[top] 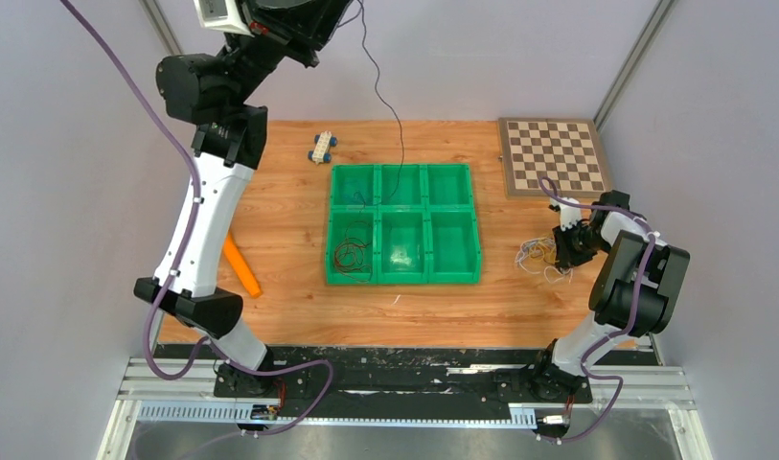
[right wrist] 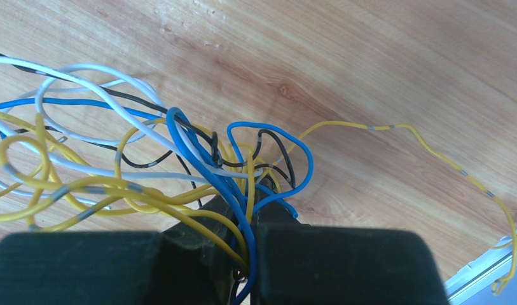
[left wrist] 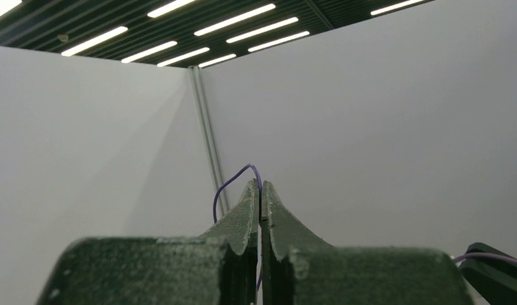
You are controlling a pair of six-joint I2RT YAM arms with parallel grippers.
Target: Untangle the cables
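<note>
My left gripper [top: 345, 10] is raised high at the back, jaws shut [left wrist: 261, 185] on one thin bluish-purple cable [left wrist: 227, 185]. That cable [top: 389, 103] hangs down into the back row of the green tray [top: 402, 280]. A dark red and black cable [top: 352, 252] lies in the tray's near left compartment, and a blue one [top: 362, 197] in the far left one. My right gripper [top: 561, 245] is low on the table at the right, shut [right wrist: 252, 204] on yellow and blue strands of the cable tangle [right wrist: 116, 159], which also holds white and black cables [top: 537, 257].
A chessboard [top: 555, 156] lies at the back right. A small toy car [top: 323, 147] sits behind the tray. An orange stick [top: 241, 266] lies beside the left arm. A metal rail edge [right wrist: 491, 270] is close to the right of the tangle.
</note>
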